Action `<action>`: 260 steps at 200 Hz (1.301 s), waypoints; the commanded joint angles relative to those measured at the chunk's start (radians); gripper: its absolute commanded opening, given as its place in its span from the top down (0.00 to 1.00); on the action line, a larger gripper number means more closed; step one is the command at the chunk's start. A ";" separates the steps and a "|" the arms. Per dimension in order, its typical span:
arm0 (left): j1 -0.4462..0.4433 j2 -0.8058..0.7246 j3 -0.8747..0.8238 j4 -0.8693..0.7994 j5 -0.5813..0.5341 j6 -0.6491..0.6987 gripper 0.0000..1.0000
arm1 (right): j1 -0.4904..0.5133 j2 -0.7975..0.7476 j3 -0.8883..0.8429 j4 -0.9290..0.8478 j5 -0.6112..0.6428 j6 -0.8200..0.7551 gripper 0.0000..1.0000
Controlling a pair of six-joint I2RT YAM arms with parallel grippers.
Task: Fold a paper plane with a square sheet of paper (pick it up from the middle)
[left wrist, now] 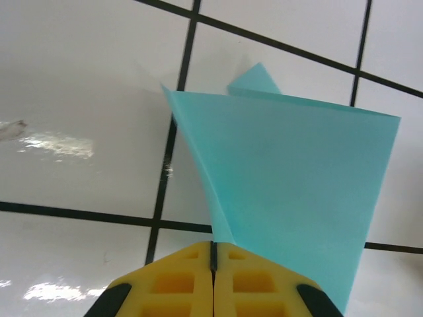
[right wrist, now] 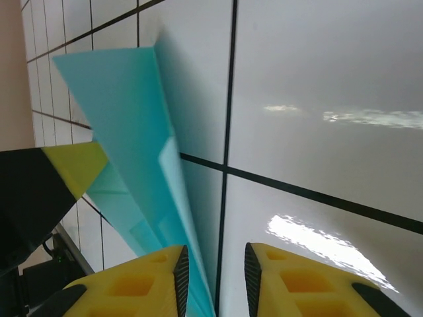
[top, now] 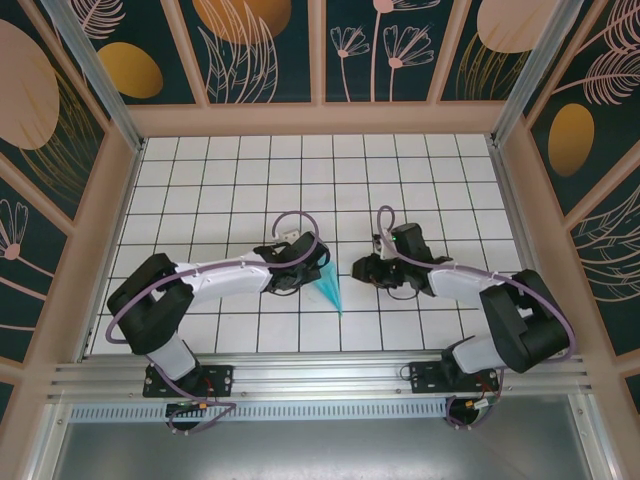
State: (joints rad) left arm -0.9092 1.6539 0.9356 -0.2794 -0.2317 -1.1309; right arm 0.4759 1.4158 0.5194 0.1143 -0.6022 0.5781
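The light turquoise paper plane (top: 329, 283) is a slim folded dart with its pointed tip toward the near edge of the table. It stands between my two grippers. My left gripper (top: 298, 270) is shut on it; in the left wrist view the yellow jaws (left wrist: 213, 254) meet on a folded edge of the paper plane (left wrist: 291, 178), which fans out ahead. My right gripper (top: 358, 268) is open just right of it. In the right wrist view the paper plane (right wrist: 125, 132) runs down between the parted fingers (right wrist: 213, 281), close to the left pad.
The white grid-tiled table (top: 420, 180) has tall walls on three sides. The two arms reach in from the near edge and meet at its middle. The left gripper's yellow and black finger (right wrist: 66, 172) shows at the left of the right wrist view.
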 commanded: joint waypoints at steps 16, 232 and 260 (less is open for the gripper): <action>-0.002 0.014 -0.031 0.097 0.031 0.003 0.99 | 0.062 0.013 0.055 0.028 0.021 -0.040 0.66; -0.002 0.024 -0.044 0.119 0.038 0.023 0.97 | 0.122 0.164 0.137 0.004 -0.065 -0.153 0.63; -0.001 0.026 -0.041 0.123 0.045 0.024 0.97 | 0.124 0.149 0.129 -0.002 -0.061 -0.162 0.61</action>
State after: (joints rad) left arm -0.9092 1.6672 0.8982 -0.1707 -0.1909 -1.1267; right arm 0.5911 1.5993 0.6571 0.1078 -0.6392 0.4469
